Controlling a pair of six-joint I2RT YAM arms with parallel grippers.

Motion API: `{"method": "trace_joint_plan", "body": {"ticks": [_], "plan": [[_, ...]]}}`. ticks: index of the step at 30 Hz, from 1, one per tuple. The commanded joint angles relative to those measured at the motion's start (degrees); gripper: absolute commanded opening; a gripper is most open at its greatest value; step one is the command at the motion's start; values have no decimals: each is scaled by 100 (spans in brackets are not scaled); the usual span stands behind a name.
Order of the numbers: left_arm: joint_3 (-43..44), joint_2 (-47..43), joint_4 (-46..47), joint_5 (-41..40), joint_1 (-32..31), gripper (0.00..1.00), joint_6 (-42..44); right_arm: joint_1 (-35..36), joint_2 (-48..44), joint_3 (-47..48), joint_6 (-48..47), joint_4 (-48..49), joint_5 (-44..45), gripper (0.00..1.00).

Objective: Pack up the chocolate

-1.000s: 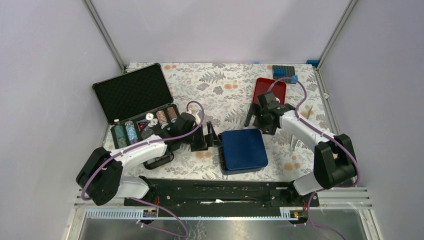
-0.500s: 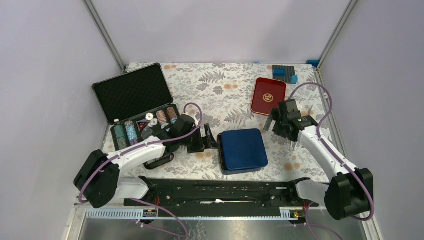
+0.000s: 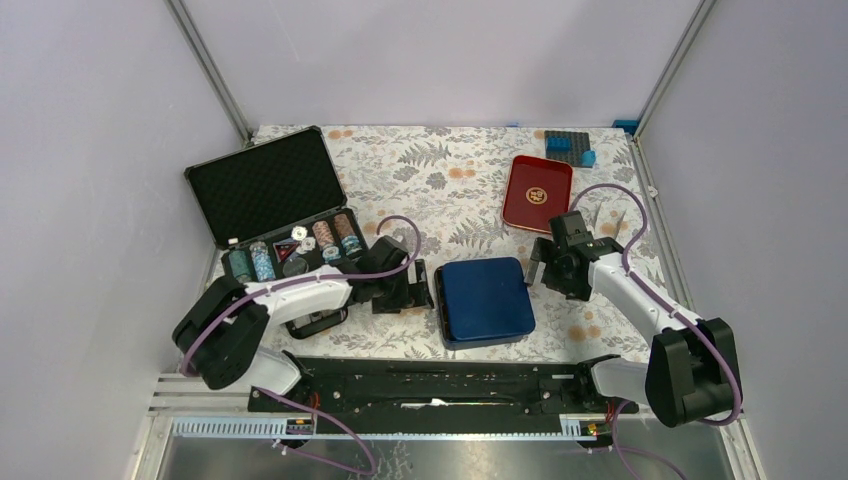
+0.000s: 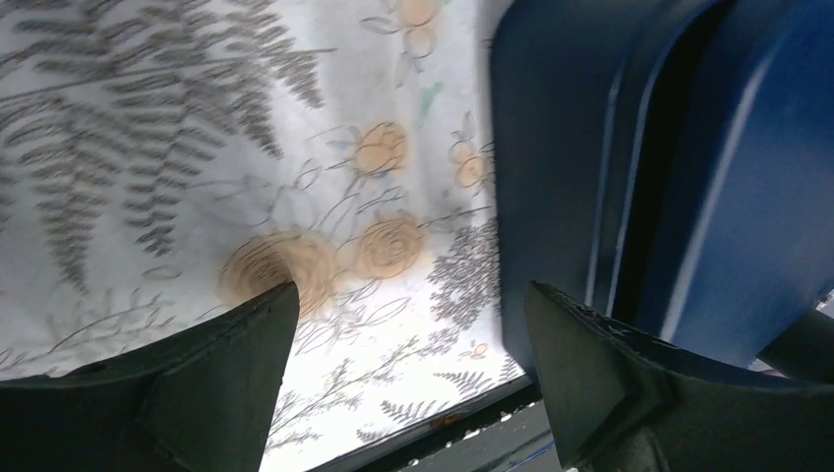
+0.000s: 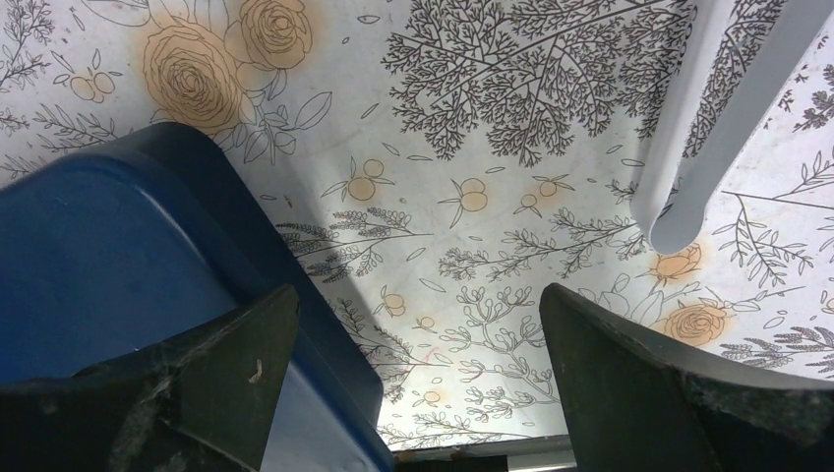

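Observation:
A dark blue box [image 3: 486, 300] with its lid not fully on lies at the middle of the floral tablecloth. The chocolate is out of view in every frame. My left gripper [image 3: 424, 286] hovers low at the box's left edge; in the left wrist view it [image 4: 410, 295] is open, with bare cloth between its fingers and the blue box [image 4: 747, 197] just beyond the right finger. My right gripper [image 3: 541, 268] sits at the box's right edge. It [image 5: 418, 295] is open in the right wrist view, its left finger over the corner of the blue box [image 5: 108, 265].
An open black case [image 3: 270, 185] with rows of poker chips [image 3: 300, 250] stands at the left. A red tray [image 3: 537, 192] and dark and blue bricks [image 3: 568, 146] lie at the back right. A pair of white tongs lies close to the right gripper.
The right arm swung from above the red tray down to the blue box's right edge. The left gripper shifted a little nearer the box and narrowed slightly.

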Motion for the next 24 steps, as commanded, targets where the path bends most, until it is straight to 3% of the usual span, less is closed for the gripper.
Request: {"method": "trace_joint_plan", "body": {"ticks": [1, 24], "plan": [[269, 519, 188, -209, -243, 90, 64, 9, -17, -19, -137, 94, -266, 100], [447, 605, 69, -323, -298, 90, 163, 11, -223, -100, -174, 236, -1112, 100]]}}
